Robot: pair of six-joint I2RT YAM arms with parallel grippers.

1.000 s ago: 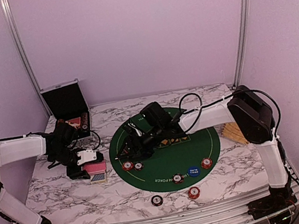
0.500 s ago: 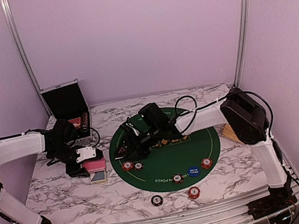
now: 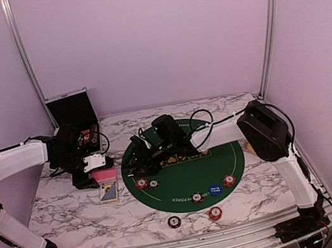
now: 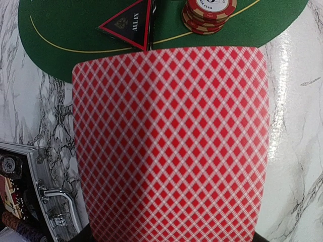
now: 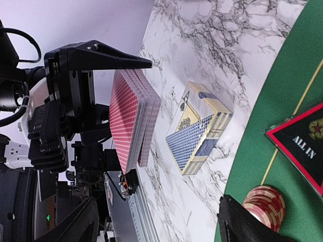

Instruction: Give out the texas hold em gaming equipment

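My left gripper [image 3: 97, 169] is shut on a deck of red-backed playing cards [image 4: 169, 146], held above the marble left of the green mat [image 3: 188, 175]. The deck [image 5: 132, 118] fills the left wrist view and hides the jaws. My right gripper [image 3: 138, 161] reaches left over the mat's edge, open and empty, its fingers [image 5: 247, 222] facing the deck. A black triangular ALL IN marker [image 4: 128, 22] lies on the mat beside a chip stack [image 4: 208, 12]. More chips [image 3: 229, 181] and a blue button [image 3: 214, 189] sit along the mat's near edge.
A blue and gold card box [image 3: 108, 192] lies on the marble below the deck. The open black case [image 3: 72, 111] stands at the back left. One red chip [image 3: 215, 213] and one black chip [image 3: 174, 221] rest off the mat near the front.
My left gripper has carried the deck a little toward the back, uncovering the card box. The right arm has stretched further left toward the deck.
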